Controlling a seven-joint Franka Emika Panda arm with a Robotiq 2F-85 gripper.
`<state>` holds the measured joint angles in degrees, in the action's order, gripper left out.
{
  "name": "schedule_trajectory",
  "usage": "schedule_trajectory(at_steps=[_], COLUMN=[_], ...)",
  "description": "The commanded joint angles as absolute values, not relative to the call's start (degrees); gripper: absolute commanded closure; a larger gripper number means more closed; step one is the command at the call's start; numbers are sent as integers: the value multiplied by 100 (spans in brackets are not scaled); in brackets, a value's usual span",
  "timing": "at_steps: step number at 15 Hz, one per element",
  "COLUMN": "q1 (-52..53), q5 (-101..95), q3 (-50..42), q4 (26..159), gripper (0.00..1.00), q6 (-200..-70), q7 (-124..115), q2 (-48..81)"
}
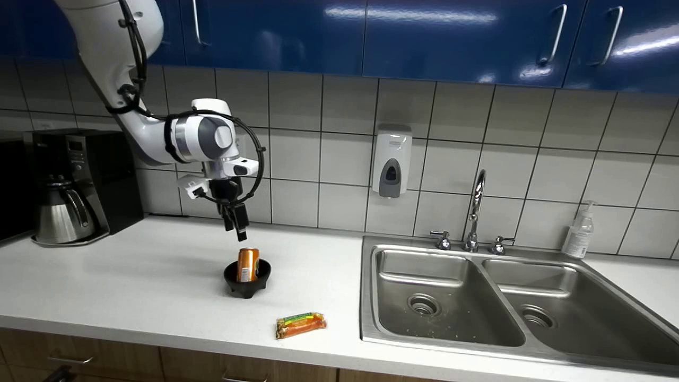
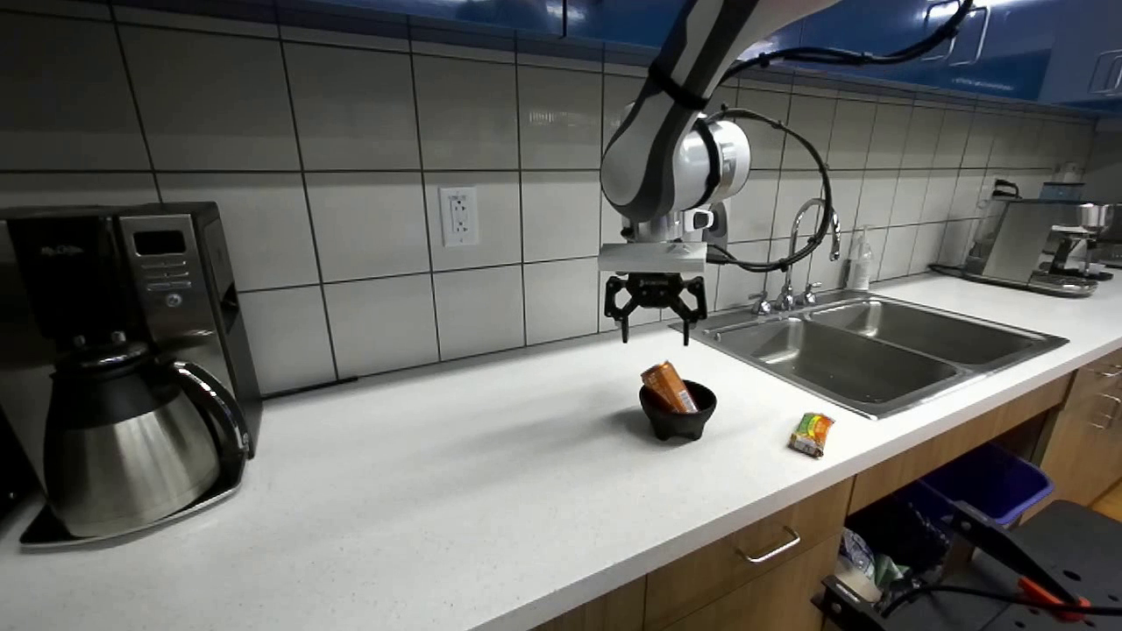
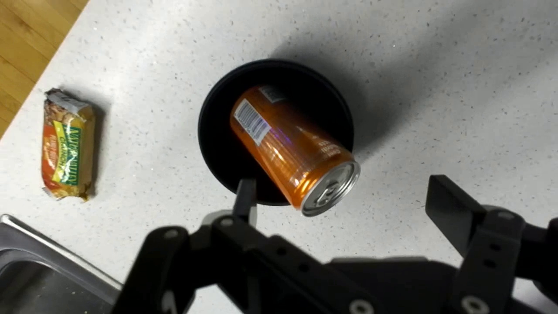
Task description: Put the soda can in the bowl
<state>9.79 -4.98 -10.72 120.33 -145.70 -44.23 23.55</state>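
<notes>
Soda can (image 3: 287, 144) leans at a slant inside the black bowl (image 2: 679, 425), near the middle of the wrist view, its base within and its silver top rising past the rim toward the lower right. The gripper (image 2: 656, 340) hangs above both, right of centre in an exterior view, its jaws standing wide apart and holding nothing. A snack packet (image 3: 67, 150) lies at far left in the wrist view. The sink (image 1: 370, 297) fills the lower right of an exterior view.
</notes>
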Motion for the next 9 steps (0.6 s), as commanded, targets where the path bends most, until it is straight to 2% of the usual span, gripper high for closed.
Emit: schedule_trajectory(at_steps=[1, 9], q1=[812, 683], q5=[-474, -648], q3=[-945, -893], q4=[12887, 14027], gripper=[0, 0], q6=[-14775, -14762], q7=[-4235, -4099], q2=[1598, 513])
